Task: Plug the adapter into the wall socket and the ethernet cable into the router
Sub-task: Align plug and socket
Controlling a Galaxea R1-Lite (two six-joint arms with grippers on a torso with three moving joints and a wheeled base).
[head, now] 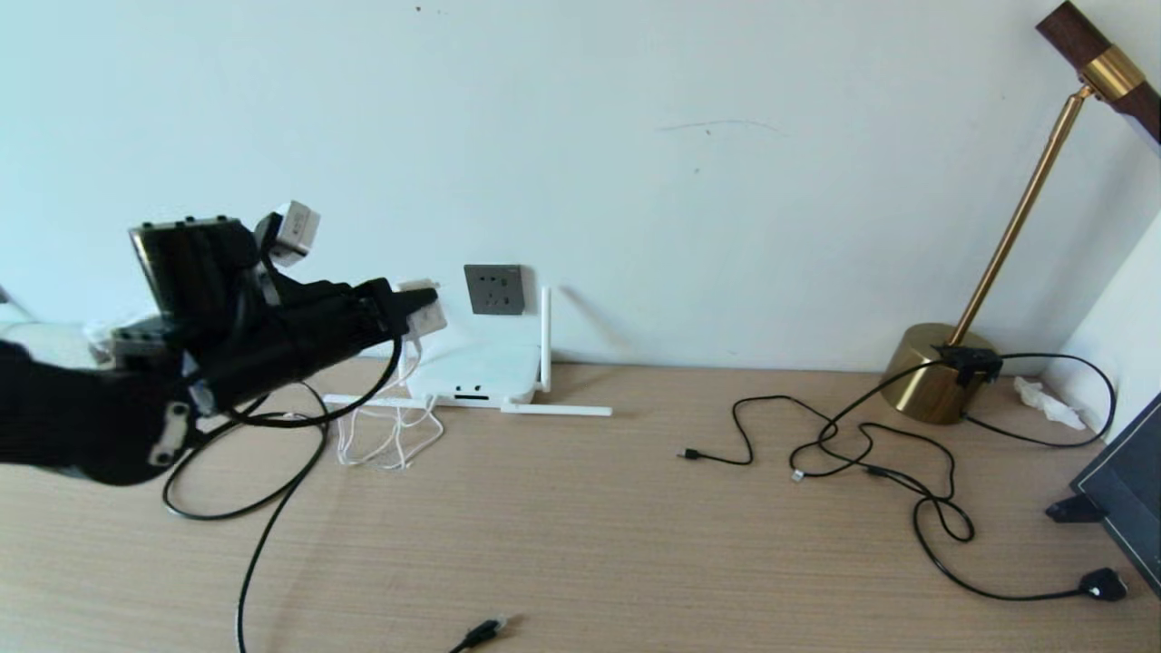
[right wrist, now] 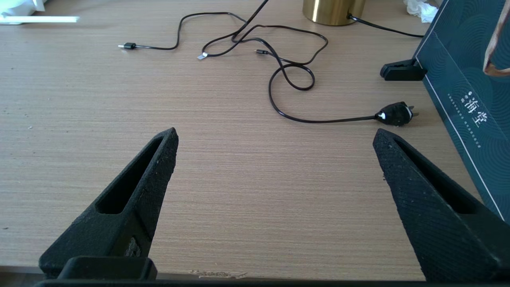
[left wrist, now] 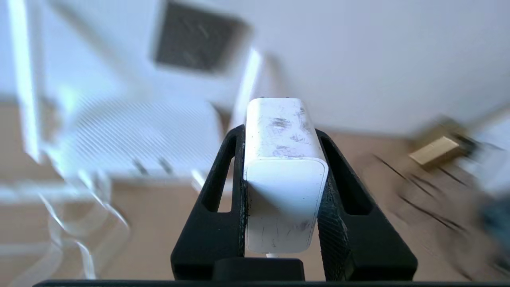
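My left gripper (head: 419, 305) is shut on the white adapter (head: 430, 314), held in the air just left of the dark grey wall socket (head: 495, 289), not touching it. In the left wrist view the adapter (left wrist: 285, 171) sits squarely between both fingers, with the wall socket (left wrist: 199, 42) ahead and above. The thin white cord (head: 390, 440) hangs down to the table. The white router (head: 476, 370) lies below the socket, antennas spread. The ethernet cable's plug (head: 485, 630) lies at the table's near edge. My right gripper (right wrist: 275, 137) hovers open over bare table.
A brass lamp (head: 934, 372) stands at the right by the wall, with thin black cables (head: 871, 453) tangled in front of it and a black mains plug (head: 1102, 585). A dark box (right wrist: 466, 87) leans at the right edge.
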